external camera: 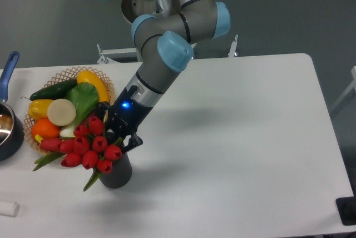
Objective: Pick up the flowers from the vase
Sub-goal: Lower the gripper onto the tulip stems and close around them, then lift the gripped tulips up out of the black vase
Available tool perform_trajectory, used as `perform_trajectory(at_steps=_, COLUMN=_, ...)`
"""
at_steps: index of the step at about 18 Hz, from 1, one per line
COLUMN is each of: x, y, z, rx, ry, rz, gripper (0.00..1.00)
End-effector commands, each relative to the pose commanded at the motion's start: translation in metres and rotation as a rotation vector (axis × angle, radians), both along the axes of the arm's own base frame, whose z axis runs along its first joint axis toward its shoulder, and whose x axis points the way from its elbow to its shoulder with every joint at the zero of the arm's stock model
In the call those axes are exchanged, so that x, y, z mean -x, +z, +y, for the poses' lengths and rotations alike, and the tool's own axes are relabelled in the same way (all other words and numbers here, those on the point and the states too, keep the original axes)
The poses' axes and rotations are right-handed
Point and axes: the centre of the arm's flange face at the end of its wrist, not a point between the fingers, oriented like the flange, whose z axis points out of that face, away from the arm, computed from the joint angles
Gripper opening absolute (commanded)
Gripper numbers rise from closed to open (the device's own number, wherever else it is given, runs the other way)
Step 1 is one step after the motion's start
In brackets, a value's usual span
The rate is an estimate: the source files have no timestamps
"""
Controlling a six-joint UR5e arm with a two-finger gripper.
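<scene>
Fruit basket (left) beside vase

You have a smooth, matt white table under everything. The arm shows grey metal tubes with a dull satin sheen, capped at the joints by light blue plastic covers. Its gripper looks like matt black plastic. The flowers have glossy red buds that read as artificial, plastic-like. The vase is dark grey and matt. The basket is woven, wicker-like, and the toy vegetables in it look like smooth, slightly shiny plastic.
</scene>
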Motion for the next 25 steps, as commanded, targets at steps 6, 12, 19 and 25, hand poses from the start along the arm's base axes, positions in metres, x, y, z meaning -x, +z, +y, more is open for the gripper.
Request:
perform_trajectory(at_steps=6, x=0.002, y=0.025, z=-0.003, rx=-0.033, ry=0.026, rz=-0.013, gripper=0.45)
perform_trajectory(at_steps=12, x=0.011, y=0.065, z=-0.005, rx=-0.085, ry=0.056, rz=0.001, gripper=0.45)
perform_trajectory(at_steps=19, x=0.016, y=0.103, z=-0.006, rx=-0.117, ry=0.101, rz=0.005, gripper=0.45)
perform_trajectory(at_steps=25, x=0.014, y=0.128, z=-0.003, rx=-0.143, ry=0.132, rz=-0.068, gripper=0.45)
